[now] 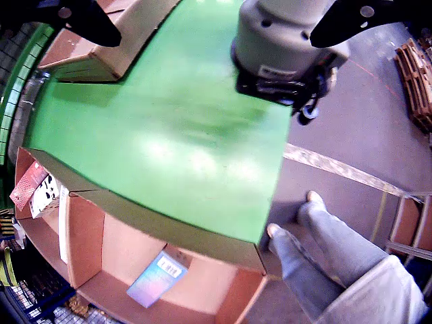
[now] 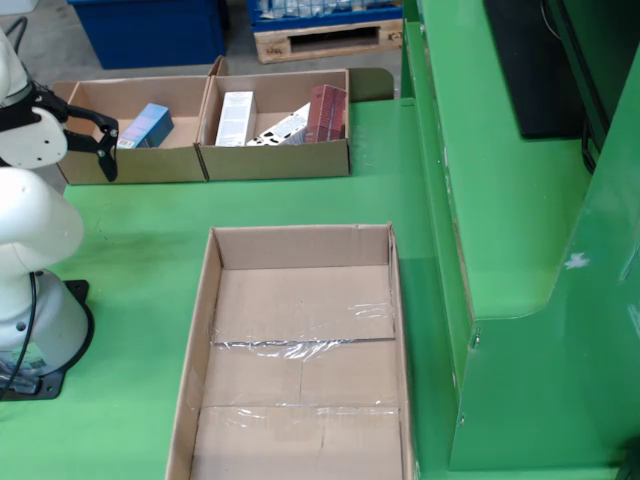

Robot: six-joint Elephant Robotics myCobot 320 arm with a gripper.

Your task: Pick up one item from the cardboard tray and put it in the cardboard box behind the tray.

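Observation:
In the fixed view two small cardboard boxes stand side by side at the back of the green table. The left box (image 2: 130, 165) holds a blue carton (image 2: 150, 125). The right box (image 2: 275, 160) holds a white carton (image 2: 235, 118), a red carton (image 2: 325, 112) and a patterned white pack (image 2: 285, 128). A large flat cardboard tray (image 2: 200, 330) in front has nothing in it. My gripper (image 2: 108, 150) hangs open and empty in front of the left box. In the wrist view its black fingers (image 1: 88, 23) spread wide, with the blue carton (image 1: 156, 278) far below.
The white robot base (image 2: 30, 300) stands at the table's left. A tall green frame (image 2: 500, 200) borders the right side. The wrist view shows a person's legs (image 1: 337, 250) on the grey floor beside the table, and a wooden pallet (image 1: 418, 81).

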